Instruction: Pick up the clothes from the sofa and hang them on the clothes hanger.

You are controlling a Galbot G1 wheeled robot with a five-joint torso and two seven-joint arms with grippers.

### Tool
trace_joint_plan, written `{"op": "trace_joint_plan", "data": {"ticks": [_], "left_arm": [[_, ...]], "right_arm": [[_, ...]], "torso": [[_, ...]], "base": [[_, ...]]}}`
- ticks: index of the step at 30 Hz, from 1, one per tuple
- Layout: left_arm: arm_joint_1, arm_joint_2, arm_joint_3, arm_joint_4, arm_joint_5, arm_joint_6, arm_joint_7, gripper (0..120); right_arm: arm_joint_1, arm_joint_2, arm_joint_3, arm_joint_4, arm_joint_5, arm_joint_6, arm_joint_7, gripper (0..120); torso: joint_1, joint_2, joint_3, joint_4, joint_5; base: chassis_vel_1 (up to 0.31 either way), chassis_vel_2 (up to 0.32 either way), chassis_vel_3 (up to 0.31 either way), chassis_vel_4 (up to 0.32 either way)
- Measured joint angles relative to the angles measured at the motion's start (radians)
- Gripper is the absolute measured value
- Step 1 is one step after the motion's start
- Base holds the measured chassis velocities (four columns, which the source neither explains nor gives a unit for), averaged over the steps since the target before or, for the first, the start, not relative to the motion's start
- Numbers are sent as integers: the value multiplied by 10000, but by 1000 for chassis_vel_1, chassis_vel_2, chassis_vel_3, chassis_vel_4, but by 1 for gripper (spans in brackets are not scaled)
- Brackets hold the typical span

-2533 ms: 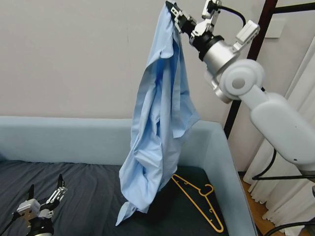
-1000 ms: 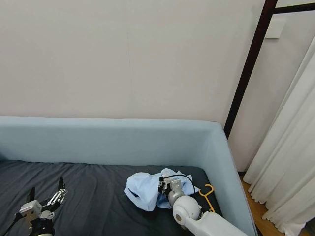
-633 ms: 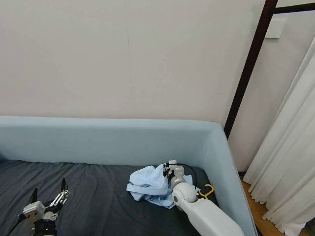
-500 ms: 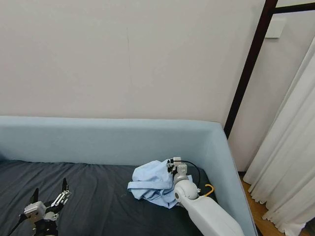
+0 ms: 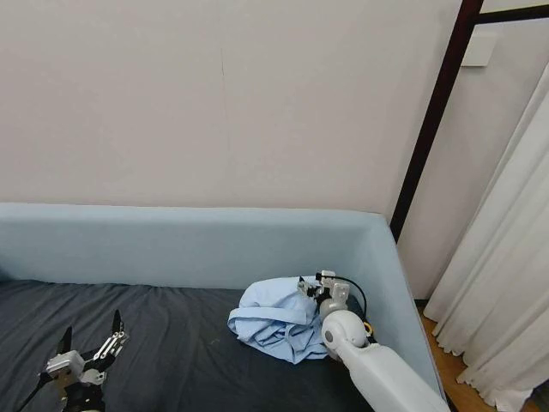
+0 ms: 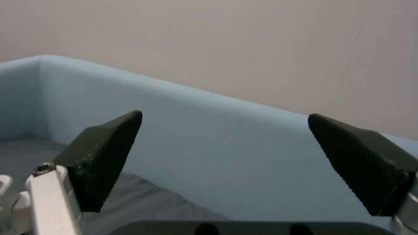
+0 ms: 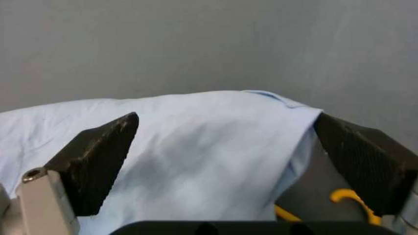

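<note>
Lying crumpled on the sofa [image 5: 171, 249], the soft, light shirt [image 5: 279, 319] likely suits pinching a raised fold; right pincer [image 5: 307, 285] beside it gapes; left pincer [image 5: 86, 354], lower left, spread.

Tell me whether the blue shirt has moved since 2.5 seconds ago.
Yes. The shirt dropped: it hung high against the wall from the right gripper; now it lies bunched on the sofa seat near its right armrest.
</note>
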Motion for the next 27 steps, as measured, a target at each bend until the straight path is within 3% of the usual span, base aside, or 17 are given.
{"op": "trace_joint_plan", "data": {"ticks": [3,4,6,9,11,14,15,18,19,22,27], "left_arm": [[-22,66,-19,55,-44,-1,-8,100],[-43,96,-30,84,-69,-2,-17,100],[-76,128,-31,118,-95,-3,-36,100],[-108,145,4,125,-102,-3,-46,100],[-131,176,35,124,-108,-3,-48,100],[-147,228,35,125,-134,-2,-63,100],[-156,253,27,135,-144,-1,-69,100],[-178,275,16,156,-156,17,-91,100],[-178,275,16,156,-156,17,-91,100],[-203,265,67,155,-135,51,-93,100],[-208,206,114,114,-68,96,-93,100]], "right_arm": [[-33,-9,225,456,1047,31,404,100],[-46,-96,348,873,2021,-27,370,100],[-115,-384,461,1486,3082,-594,-126,100],[-247,-751,289,1824,3280,-1313,-652,100],[-451,-1110,137,2258,3232,-2638,-725,100],[-710,-1389,8,2606,2702,-3031,-963,100],[-864,-1546,-130,2717,2166,-2922,-1241,100],[-1519,-1946,-689,2596,-296,-1184,-2726,100],[-1519,-1946,-689,2596,-296,-1184,-2726,100],[-2174,-2021,-888,2218,-2051,247,-4166,100],[-2508,-1885,-1003,1673,-3625,750,-4367,100]], "torso": [[0,0,0,0,-2],[1,0,0,0,-3],[0,0,-1,3,-5],[0,0,-1,-1,-4],[0,0,-1,-2,-1],[0,0,-1,-1,-2],[0,0,-1,-2,-2],[0,0,-1,-1,0],[0,0,-1,-1,0],[0,0,-1,-1,-1],[0,0,-2,0,-3]], "base": [[0,0,0,0],[0,0,0,0],[0,0,0,0],[0,0,0,0],[0,0,0,0],[0,0,0,0],[0,0,0,0],[0,0,0,0],[0,0,0,0],[0,0,0,0],[0,0,0,0]]}}
